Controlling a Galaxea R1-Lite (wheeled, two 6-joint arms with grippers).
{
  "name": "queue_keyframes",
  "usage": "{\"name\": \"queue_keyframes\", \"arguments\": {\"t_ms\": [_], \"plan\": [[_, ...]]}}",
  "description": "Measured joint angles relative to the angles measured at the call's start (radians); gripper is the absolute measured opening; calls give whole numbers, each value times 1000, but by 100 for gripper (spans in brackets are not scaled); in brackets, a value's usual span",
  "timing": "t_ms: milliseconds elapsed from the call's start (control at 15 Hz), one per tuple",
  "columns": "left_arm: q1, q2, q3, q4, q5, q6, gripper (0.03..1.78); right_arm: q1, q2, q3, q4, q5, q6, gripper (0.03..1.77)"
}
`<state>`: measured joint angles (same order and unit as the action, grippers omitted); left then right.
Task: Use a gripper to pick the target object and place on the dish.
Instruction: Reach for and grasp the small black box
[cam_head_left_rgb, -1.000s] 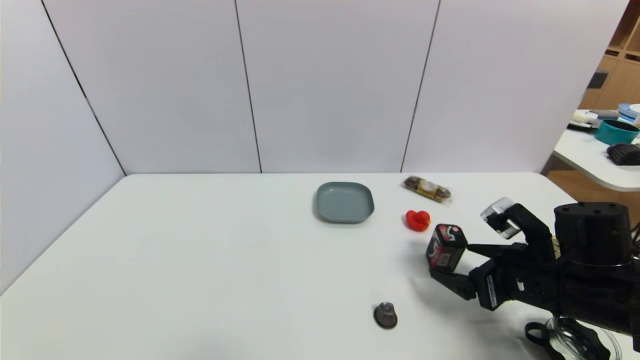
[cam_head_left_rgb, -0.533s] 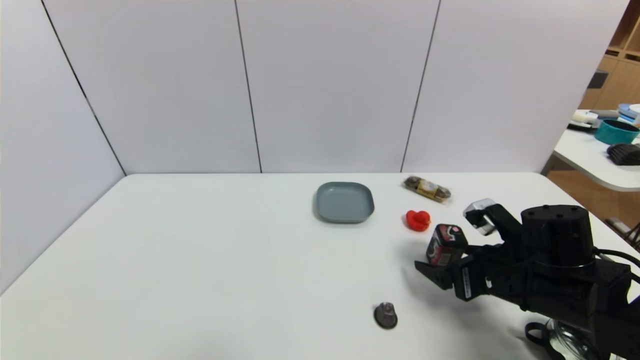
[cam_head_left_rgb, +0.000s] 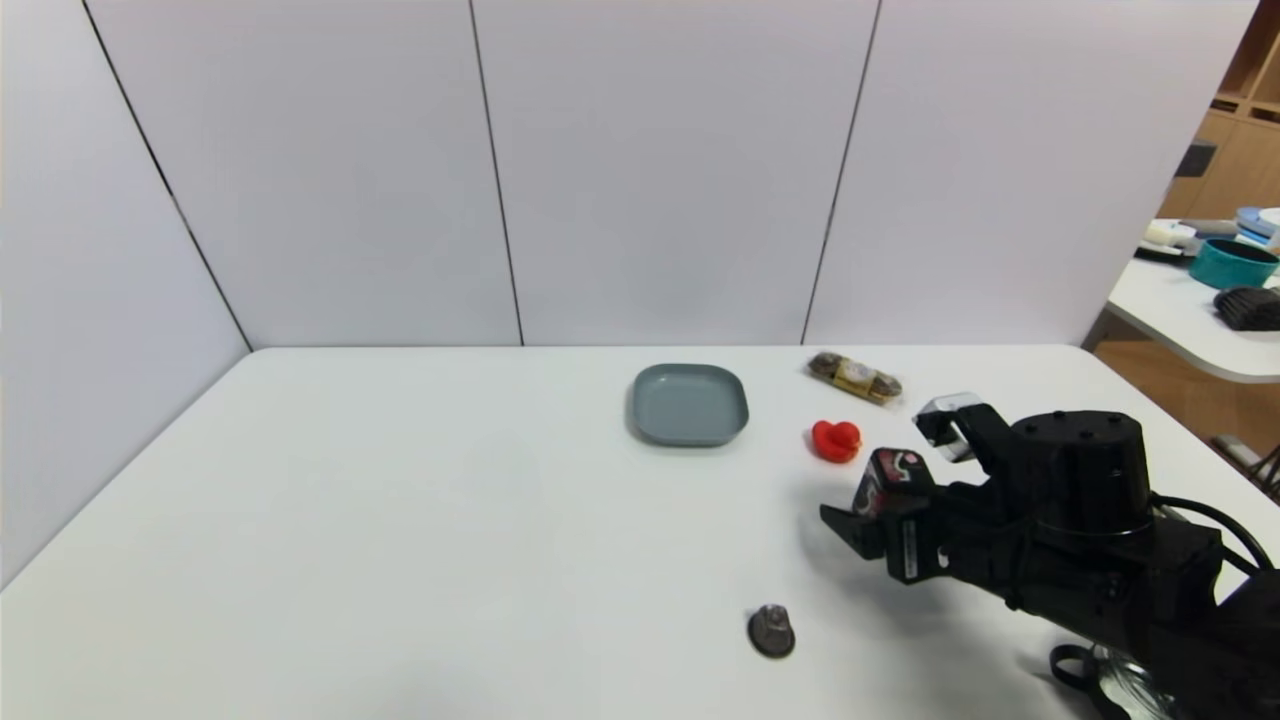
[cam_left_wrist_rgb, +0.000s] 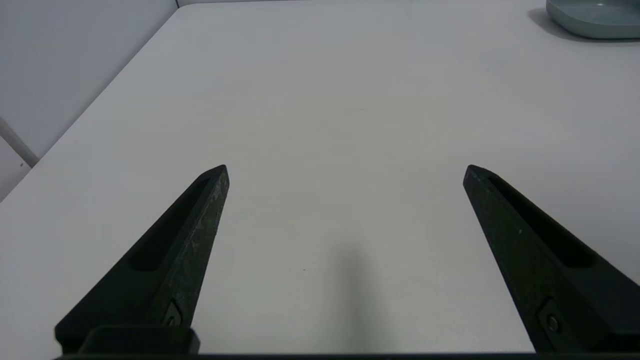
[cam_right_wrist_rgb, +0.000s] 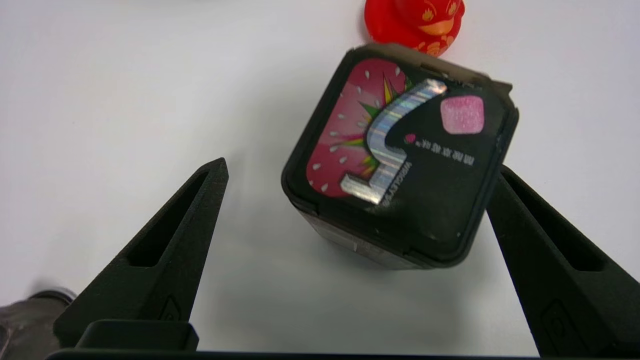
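While the right gripper (cam_head_left_rgb: 885, 505) reaches in low over the white table (cam_head_left_rgb: 400, 520) from the robot's right, its two black fingers stand spread with the black box (cam_head_left_rgb: 888, 480) between them — in the right wrist view one finger (cam_right_wrist_rgb: 545, 260) lies against the box's side, the other finger (cam_right_wrist_rgb: 165, 250) stands clear of it with bare table in the gap. The box (cam_right_wrist_rgb: 400, 170) rests on the table, slightly tilted in that view, its top face showing a pink burst, a silvery figure and a small pink square. Taking the box as the dial's centre in the head view, the red toy duck (cam_head_left_rgb: 835, 440) sits near at about 11 o'clock; the grey-blue dish (cam_head_left_rgb: 689, 403) lies well apart at about 10 o'clock, with nothing on it; a wrapped gold-and-brown packet (cam_head_left_rgb: 855, 377) lies farther off near 12 o'clock; and a small dark round object (cam_head_left_rgb: 771, 631) stands at about 7 o'clock. The duck (cam_right_wrist_rgb: 415, 22) appears just beyond the box in the right wrist view. The left gripper (cam_left_wrist_rgb: 345, 172) hovers above bare table — fingers wide apart, holding nothing — with an edge of the dish (cam_left_wrist_rgb: 595, 17) visible far off.
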<state>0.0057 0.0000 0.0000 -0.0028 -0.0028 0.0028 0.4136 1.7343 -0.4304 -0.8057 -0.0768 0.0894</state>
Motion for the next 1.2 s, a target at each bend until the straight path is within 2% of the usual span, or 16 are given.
{"name": "queue_keyframes", "arguments": {"t_ms": [467,533,733,1200], "plan": [[0,0,0,0,0,0,169,75,22,-9,-12,-206,92,171],[0,0,0,0,0,0,169,80,23,-10,-20,-223,94,171],[0,0,0,0,0,0,169,86,27,-14,-27,-241,100,171],[0,0,0,0,0,0,169,91,31,-11,-27,-246,100,171]]}}
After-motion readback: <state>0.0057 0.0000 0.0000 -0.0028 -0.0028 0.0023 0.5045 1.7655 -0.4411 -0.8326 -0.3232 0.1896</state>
